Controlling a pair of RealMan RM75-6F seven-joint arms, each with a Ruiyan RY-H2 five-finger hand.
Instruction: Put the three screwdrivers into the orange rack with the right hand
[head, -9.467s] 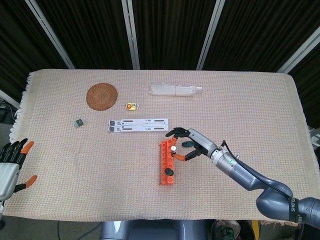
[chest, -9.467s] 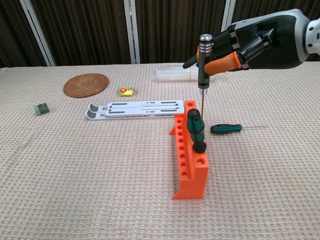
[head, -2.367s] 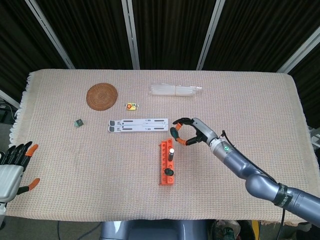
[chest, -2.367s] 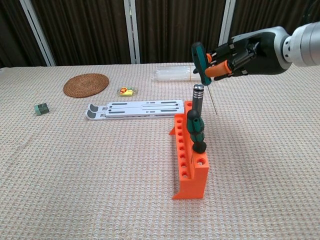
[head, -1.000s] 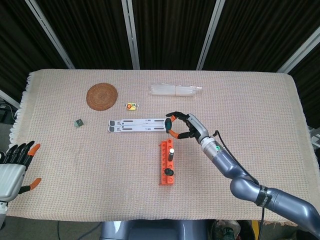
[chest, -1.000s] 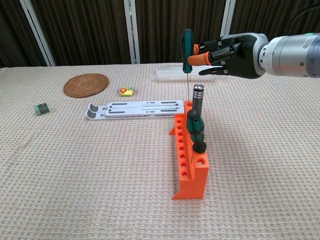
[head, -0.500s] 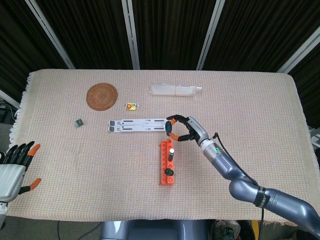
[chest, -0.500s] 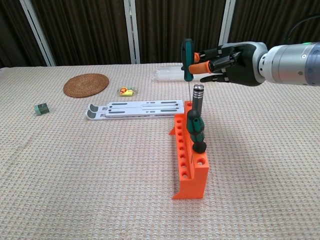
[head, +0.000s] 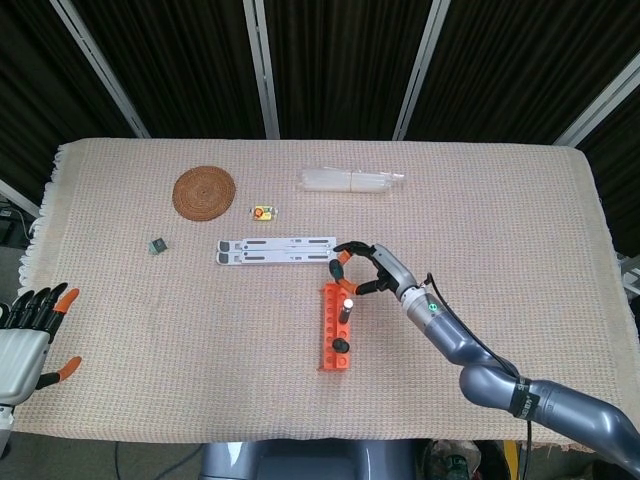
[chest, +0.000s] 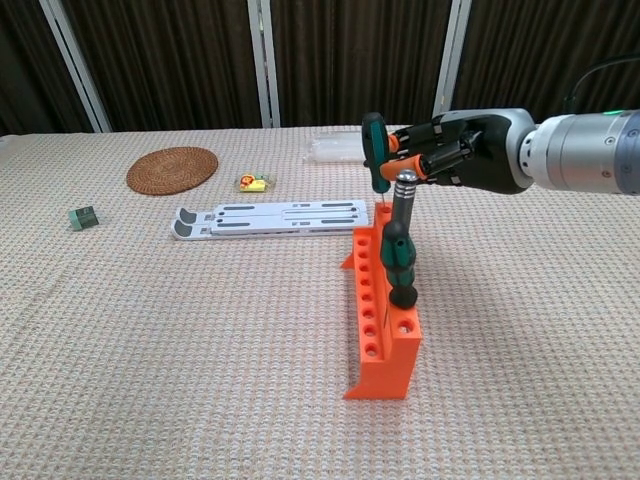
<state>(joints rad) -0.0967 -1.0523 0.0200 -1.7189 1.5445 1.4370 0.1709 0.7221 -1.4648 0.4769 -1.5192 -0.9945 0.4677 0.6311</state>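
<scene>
From the head view, the orange rack (head: 333, 328) lies lengthwise on the cloth-covered counter (head: 500, 230), its row of holes facing up so tools can drop in from above. The right hand (head: 368, 271) hovers over the rack's far end, pinching the third screwdriver (head: 338, 268) by its green handle, seemingly to line the shaft up with a free hole there. The left hand (head: 28, 320) rests off the counter's near-left corner, fingers spread and holding nothing, as the task leaves it idle. In the chest view, the right hand (chest: 450, 152) grips the third screwdriver (chest: 374, 150) upright, handle on top and thin shaft pointing down at the rack's (chest: 384, 318) far end; whether the tip has entered a hole I cannot tell. Just beside it, a silver-handled screwdriver (chest: 402, 200) and a green-and-black screwdriver (chest: 398, 262) already stand in neighbouring holes, so this looks like the last insertion.
</scene>
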